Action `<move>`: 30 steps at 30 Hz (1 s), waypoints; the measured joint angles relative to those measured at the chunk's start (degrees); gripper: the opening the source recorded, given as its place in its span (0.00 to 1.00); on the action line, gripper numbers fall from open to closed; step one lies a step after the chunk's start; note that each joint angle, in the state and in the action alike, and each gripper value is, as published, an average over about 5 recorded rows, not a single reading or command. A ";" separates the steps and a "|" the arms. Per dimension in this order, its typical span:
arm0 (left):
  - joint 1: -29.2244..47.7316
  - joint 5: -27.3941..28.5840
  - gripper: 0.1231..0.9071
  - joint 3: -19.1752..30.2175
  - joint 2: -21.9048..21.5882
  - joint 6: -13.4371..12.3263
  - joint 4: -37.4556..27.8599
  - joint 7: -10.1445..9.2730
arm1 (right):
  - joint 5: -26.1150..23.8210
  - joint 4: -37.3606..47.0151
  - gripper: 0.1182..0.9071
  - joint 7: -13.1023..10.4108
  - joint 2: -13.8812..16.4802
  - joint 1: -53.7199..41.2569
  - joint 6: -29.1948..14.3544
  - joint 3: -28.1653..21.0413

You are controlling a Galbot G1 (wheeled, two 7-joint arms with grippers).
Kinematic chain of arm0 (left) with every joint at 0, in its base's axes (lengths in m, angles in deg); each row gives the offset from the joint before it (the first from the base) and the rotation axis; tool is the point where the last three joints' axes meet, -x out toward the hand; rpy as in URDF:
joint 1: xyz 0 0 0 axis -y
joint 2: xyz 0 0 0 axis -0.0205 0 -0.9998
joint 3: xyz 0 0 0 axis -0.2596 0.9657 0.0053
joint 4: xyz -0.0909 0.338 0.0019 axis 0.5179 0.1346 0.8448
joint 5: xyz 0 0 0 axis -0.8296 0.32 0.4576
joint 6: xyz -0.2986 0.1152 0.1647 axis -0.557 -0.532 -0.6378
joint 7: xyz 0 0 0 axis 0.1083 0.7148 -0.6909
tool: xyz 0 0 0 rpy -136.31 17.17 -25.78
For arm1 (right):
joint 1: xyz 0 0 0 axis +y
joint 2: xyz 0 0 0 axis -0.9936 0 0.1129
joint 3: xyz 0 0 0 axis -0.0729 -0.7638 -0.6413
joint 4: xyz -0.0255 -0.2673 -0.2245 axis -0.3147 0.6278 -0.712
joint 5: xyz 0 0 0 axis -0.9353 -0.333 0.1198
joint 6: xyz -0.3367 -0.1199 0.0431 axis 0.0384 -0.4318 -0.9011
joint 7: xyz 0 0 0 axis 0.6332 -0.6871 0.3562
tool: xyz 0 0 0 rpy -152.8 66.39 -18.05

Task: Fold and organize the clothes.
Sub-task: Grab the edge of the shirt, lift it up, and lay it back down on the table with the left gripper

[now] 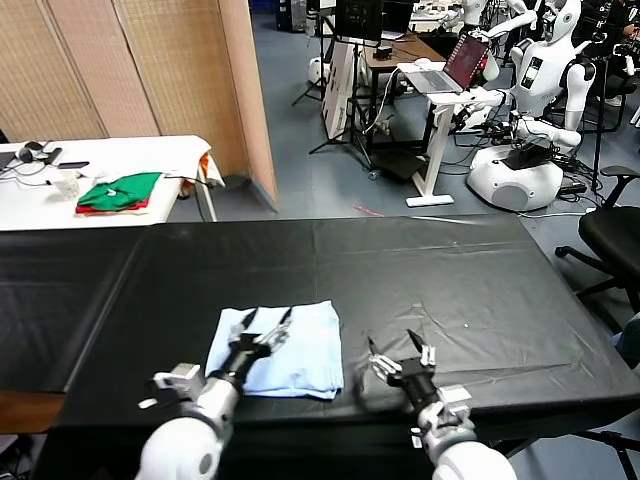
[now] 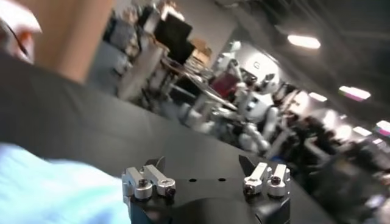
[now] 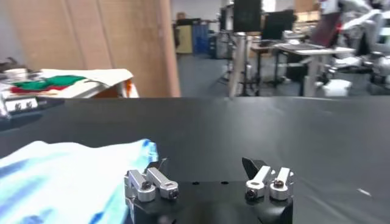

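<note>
Light-blue T-shirt (image 1: 285, 349) lies folded near table's (image 1: 480, 290) front edge. Left gripper (image 1: 265, 332) over it, fingers spread, empty. Right gripper (image 1: 400, 352) beside, fingers spread, empty. Lettering hidden.

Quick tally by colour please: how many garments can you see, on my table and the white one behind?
Pale light-blue folded T-shirt on the black table: 1
Green folded garment on the white side table: 1
Red folded garment beneath the green: 1
Total: 3
</note>
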 joint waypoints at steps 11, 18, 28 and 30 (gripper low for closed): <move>-3.20 -2.04 1.00 -7.53 -0.53 -1.53 -4.06 0.08 | 0.70 -2.08 1.00 -0.32 0.42 2.64 -0.41 1.42; -4.44 -5.38 1.00 -8.29 0.76 -1.30 -4.46 0.06 | 0.31 -2.84 1.00 -0.48 0.44 3.69 -0.40 1.77; -6.70 -5.38 1.00 -8.27 2.04 -2.02 -4.06 0.78 | -0.39 -3.28 1.00 -0.54 0.09 4.15 -0.57 1.53; -6.76 -5.68 1.00 -8.28 2.09 -1.93 -4.28 0.91 | -0.46 -3.46 1.00 -0.54 0.08 4.32 -0.65 1.52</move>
